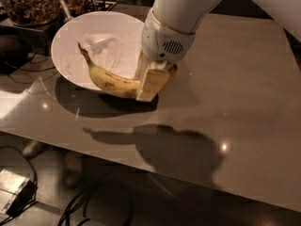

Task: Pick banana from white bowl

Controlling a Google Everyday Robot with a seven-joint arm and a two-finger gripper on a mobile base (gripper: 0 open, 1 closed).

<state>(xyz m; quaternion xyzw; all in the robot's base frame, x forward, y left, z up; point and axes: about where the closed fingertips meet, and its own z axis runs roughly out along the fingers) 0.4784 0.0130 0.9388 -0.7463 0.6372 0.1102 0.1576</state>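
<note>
The yellow banana [110, 81] with its dark stem pointing up left hangs in the air in front of the near rim of the white bowl [70, 32]. My gripper [148, 79] is shut on the banana's right end, with a cream finger pad [151, 83] across it. The bowl stands at the back left of the table and holds crumpled white paper [101, 46]. The banana's thin shadow [117, 132] lies on the table well below it, apart from the bowl.
A dark glass jar of brown bits [28, 1] stands behind the bowl at top left. The grey table [244, 88] stretches right; its near edge runs diagonally across the bottom. Cables [84, 204] and a small box [11, 187] lie on the floor below.
</note>
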